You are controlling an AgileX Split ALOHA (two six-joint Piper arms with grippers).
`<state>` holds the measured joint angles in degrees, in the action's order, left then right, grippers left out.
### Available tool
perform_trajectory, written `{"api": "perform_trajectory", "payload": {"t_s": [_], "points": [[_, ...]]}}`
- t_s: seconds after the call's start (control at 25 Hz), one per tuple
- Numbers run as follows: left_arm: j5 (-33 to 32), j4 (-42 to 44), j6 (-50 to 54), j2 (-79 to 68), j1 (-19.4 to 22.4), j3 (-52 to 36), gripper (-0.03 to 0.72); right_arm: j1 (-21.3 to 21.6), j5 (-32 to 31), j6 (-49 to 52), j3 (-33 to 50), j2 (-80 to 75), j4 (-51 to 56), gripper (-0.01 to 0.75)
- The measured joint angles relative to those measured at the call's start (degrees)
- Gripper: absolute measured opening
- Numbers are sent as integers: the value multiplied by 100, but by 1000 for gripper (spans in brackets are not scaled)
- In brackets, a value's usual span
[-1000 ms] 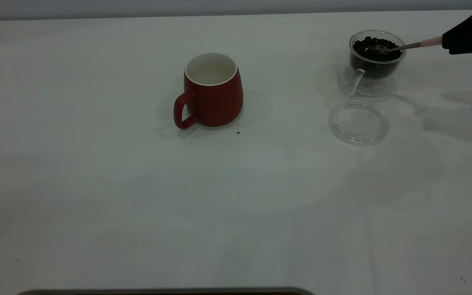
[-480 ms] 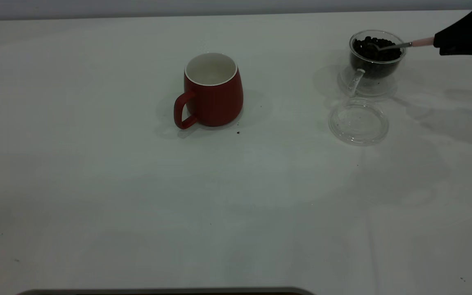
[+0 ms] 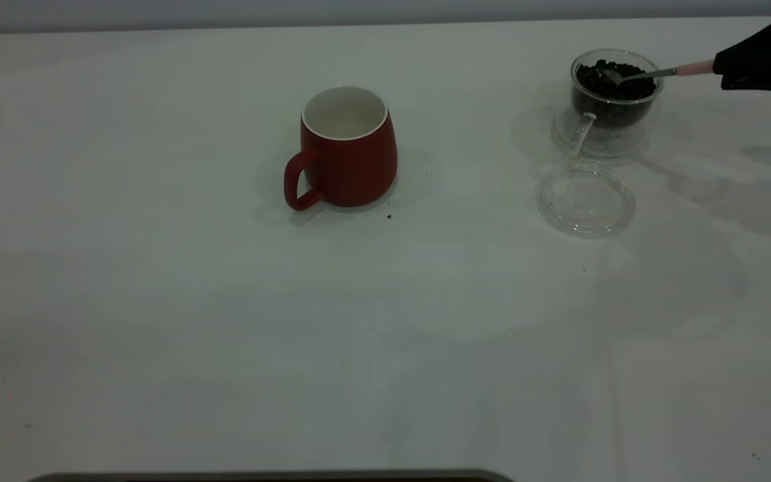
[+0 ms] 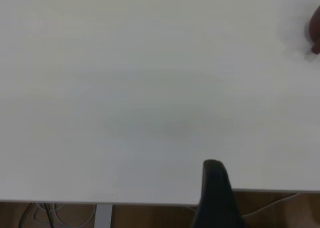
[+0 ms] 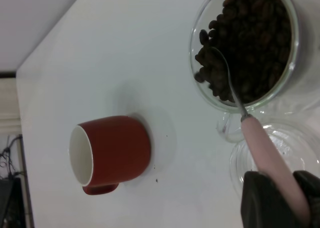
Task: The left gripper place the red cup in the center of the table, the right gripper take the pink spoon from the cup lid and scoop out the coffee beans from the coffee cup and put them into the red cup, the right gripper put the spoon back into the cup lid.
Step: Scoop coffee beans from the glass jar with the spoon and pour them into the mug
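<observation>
The red cup (image 3: 349,147) stands upright mid-table, handle toward the front left; the right wrist view shows the red cup (image 5: 112,150) with a bare white inside. At the far right the glass coffee cup (image 3: 613,100) holds coffee beans (image 3: 616,75). My right gripper (image 3: 720,69) is shut on the pink spoon (image 3: 693,68) by its handle. The spoon (image 5: 265,150) has its metal bowl among the beans (image 5: 250,43) near the rim. The cup lid (image 3: 585,199) lies bare in front of the coffee cup. My left gripper (image 4: 215,180) hangs over the table edge, far from the cup.
The white table (image 3: 158,301) is bare to the left and front of the red cup. A few dark specks (image 3: 389,216) lie beside the red cup. Cables and a table leg (image 4: 102,215) show below the table edge.
My right gripper has shifted slightly toward the coffee cup and the spoon's bowl has moved a little within the beans. The red cup and lid have not moved.
</observation>
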<state>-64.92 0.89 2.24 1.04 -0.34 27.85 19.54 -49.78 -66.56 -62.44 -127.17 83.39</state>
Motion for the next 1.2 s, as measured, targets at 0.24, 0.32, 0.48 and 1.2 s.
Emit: {"api": "perform_trajectory", "payload": {"t_s": [0.24,0.32,0.48,1.2], "points": [[0,0,0,0,0,0,569,110,-147,155,-5,-79,80,113],[0,0,0,0,0,0,569,123,-194,226,-5,-122,128,113],[0,0,0,0,0,0,569,123,-279,379,-5,-242,226,113],[0,0,0,0,0,0,569,303,-642,767,-5,-393,449,113]]}}
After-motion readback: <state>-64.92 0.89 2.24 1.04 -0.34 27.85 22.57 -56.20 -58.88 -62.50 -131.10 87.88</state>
